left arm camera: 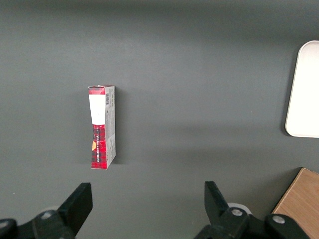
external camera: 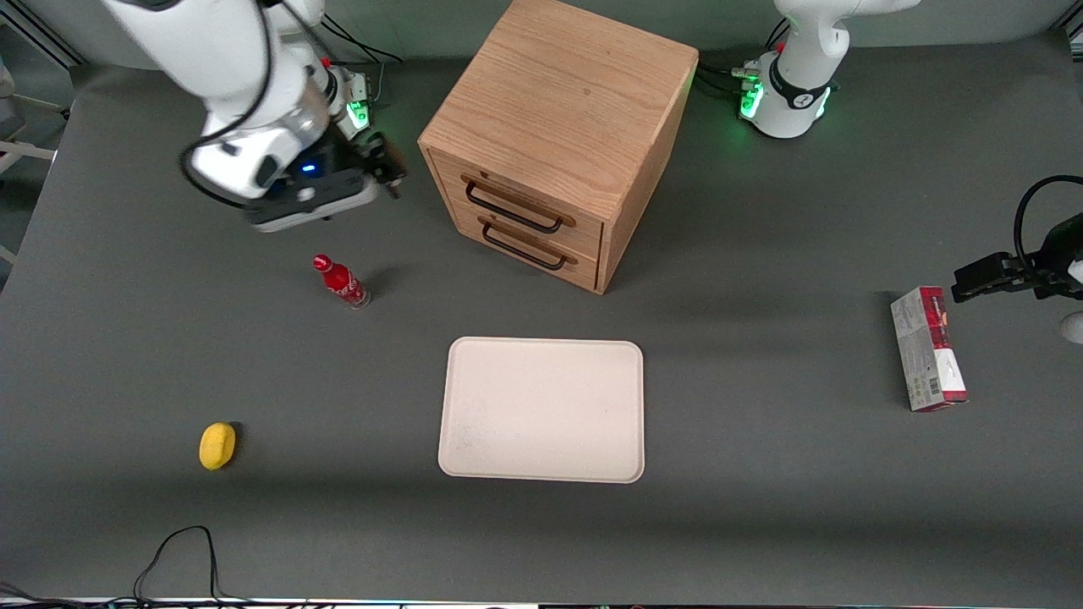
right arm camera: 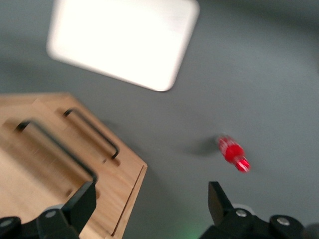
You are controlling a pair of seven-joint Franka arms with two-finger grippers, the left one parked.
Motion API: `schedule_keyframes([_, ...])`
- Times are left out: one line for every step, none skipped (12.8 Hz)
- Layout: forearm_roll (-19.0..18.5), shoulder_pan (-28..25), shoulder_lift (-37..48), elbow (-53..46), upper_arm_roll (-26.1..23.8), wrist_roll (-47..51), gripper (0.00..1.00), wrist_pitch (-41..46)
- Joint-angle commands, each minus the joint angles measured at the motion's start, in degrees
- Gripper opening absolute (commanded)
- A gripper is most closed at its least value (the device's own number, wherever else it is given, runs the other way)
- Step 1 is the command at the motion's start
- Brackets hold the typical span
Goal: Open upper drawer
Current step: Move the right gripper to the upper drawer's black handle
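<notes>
The oak cabinet [external camera: 563,110] stands at the middle of the table, farther from the front camera than the tray. Its upper drawer [external camera: 585,230] is shut, with a long black wire handle [external camera: 513,208]; the bottom drawer's handle [external camera: 525,246] is just below it. My right gripper [external camera: 385,165] is open and empty, hovering beside the cabinet toward the working arm's end, clear of the handles. In the right wrist view the gripper [right arm camera: 149,206] has its jaws wide apart, with the upper drawer's handle [right arm camera: 55,149] close by one finger [right arm camera: 79,204].
A red bottle [external camera: 341,282] stands near the gripper, nearer the front camera; it also shows in the right wrist view [right arm camera: 233,153]. A cream tray [external camera: 542,409] lies in front of the cabinet. A yellow object [external camera: 217,445] and a red box [external camera: 928,348] lie on the table.
</notes>
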State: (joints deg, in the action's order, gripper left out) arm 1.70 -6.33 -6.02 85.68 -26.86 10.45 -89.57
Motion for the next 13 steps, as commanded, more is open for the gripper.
schedule_keyframes([0.93,0.17,-4.79,-5.70,-4.50,-14.62,1.00,2.47])
schedule_keyframes([1.11,0.17,-5.66,-5.70,-6.51,-18.50,1.00,2.73])
schedule_keyframes([1.11,0.17,-7.06,-5.61,-8.71,-20.19,1.00,3.17])
schedule_keyframes([1.11,0.17,-8.99,-5.53,-9.86,-20.64,1.00,3.35])
schedule_keyframes([1.19,0.17,-11.18,-5.61,-11.00,-20.91,1.00,3.44])
schedule_keyframes([2.41,0.17,-13.29,-5.44,-12.06,-21.08,1.00,3.35])
schedule_keyframes([4.51,0.17,-15.92,-5.18,-12.24,-21.26,1.00,3.09])
schedule_keyframes([4.97,0.09,-18.21,-5.09,-12.42,-21.26,1.00,2.74])
schedule_keyframes([4.54,-0.78,-19.54,-5.09,-12.42,-21.35,1.00,2.21])
schedule_keyframes([4.36,-0.88,-20.77,-4.56,-12.42,-21.35,1.00,0.73])
schedule_keyframes([4.27,-0.88,-21.39,-3.78,-12.42,-21.35,1.00,-0.94])
schedule_keyframes([3.31,-0.88,-22.01,-3.25,-12.42,-21.78,1.00,-2.35])
schedule_keyframes([2.09,-0.88,-22.80,-3.15,-12.42,-22.57,1.00,-3.32])
